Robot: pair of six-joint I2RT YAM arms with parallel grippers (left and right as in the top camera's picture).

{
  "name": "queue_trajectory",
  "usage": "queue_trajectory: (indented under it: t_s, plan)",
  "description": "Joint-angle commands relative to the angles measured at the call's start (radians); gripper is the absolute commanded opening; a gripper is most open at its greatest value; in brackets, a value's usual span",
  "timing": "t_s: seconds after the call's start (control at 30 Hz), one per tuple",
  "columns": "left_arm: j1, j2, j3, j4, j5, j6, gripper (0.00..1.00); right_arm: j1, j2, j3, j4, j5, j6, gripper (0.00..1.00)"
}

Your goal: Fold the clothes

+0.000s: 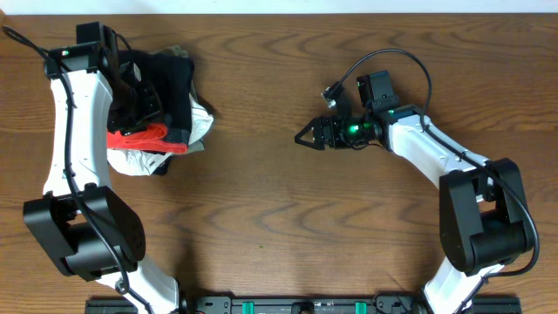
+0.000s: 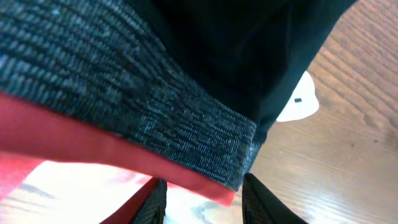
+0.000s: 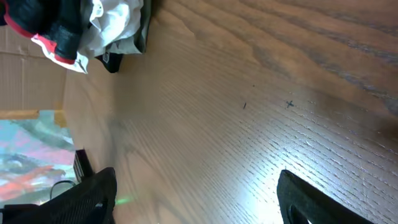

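The clothes lie bunched at the back left, black fabric with a grey waistband edged in coral-red. My left gripper is down on this pile. In the left wrist view its gripper has the two fingers apart, and the waistband's corner hangs just past their tips. My right gripper hovers over bare wood right of centre, far from the pile. Its gripper is wide open with nothing between the fingers. The right wrist view also shows the clothes, far off.
A white shirt is crumpled under and beside the black fabric; the wrist views also show the shirt. The wooden table stretches between the arms. A black rail runs along the front edge.
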Motion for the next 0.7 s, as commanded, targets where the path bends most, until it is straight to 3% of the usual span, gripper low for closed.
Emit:
queue_trajectory:
  t_s: [0.0, 0.23, 0.37, 0.67]
  plan:
    - [-0.008, 0.005, -0.037, 0.014, -0.023, -0.022, 0.40, -0.006, -0.005, 0.008, -0.006, 0.004, -0.034, 0.79]
    - [-0.026, 0.004, -0.155, 0.128, 0.050, -0.059, 0.40, -0.006, -0.005, 0.008, -0.032, 0.069, -0.033, 0.72]
    - [-0.063, 0.000, -0.166, 0.170, 0.095, -0.059, 0.39, -0.006, -0.005, 0.008, -0.055, 0.126, -0.033, 0.59]
    - [-0.162, -0.035, -0.166, 0.202, 0.092, -0.090, 0.38, -0.006, -0.005, 0.008, -0.066, 0.176, -0.033, 0.51]
